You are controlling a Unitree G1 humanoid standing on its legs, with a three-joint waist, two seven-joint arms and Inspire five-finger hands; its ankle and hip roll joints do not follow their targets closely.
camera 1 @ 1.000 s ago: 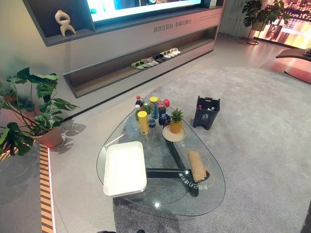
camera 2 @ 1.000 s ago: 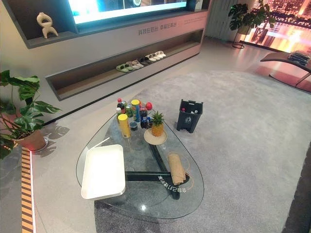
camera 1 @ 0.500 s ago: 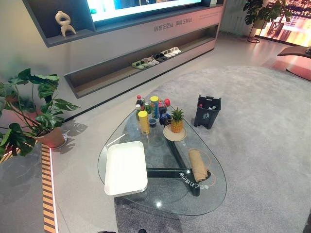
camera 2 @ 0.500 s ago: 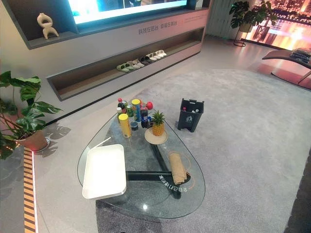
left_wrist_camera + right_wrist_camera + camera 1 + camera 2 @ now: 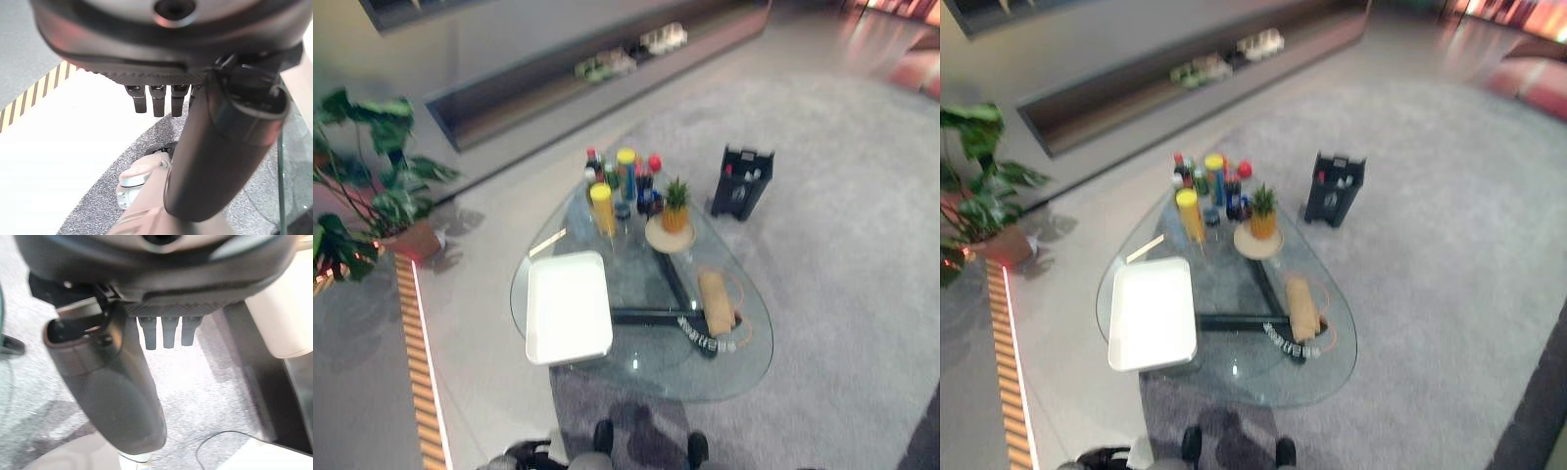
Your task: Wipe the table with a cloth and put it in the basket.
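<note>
A rolled tan cloth (image 5: 716, 302) lies on the right part of the oval glass table (image 5: 641, 367), over the dark table base. A shallow white rectangular basket (image 5: 568, 305) sits on the table's left part, a good way from the cloth. My left hand (image 5: 161, 63) hangs above the floor at the rug's edge, its fingers (image 5: 157, 100) straight and its thumb relaxed, holding nothing. My right hand (image 5: 166, 289) hangs over the grey rug, its fingers (image 5: 168, 333) likewise straight and empty. Both hands are away from the table.
Several bottles and cans (image 5: 622, 181) crowd the table's far end, with a pineapple (image 5: 675, 204) on a round plate beside them. A dark bin (image 5: 741, 182) stands on the rug beyond the table at right. A potted plant (image 5: 372, 176) stands at left.
The whole picture has tilted downward and shifted, so the camera has moved. The cloth, the basket and the other things on the table lie where they were.
</note>
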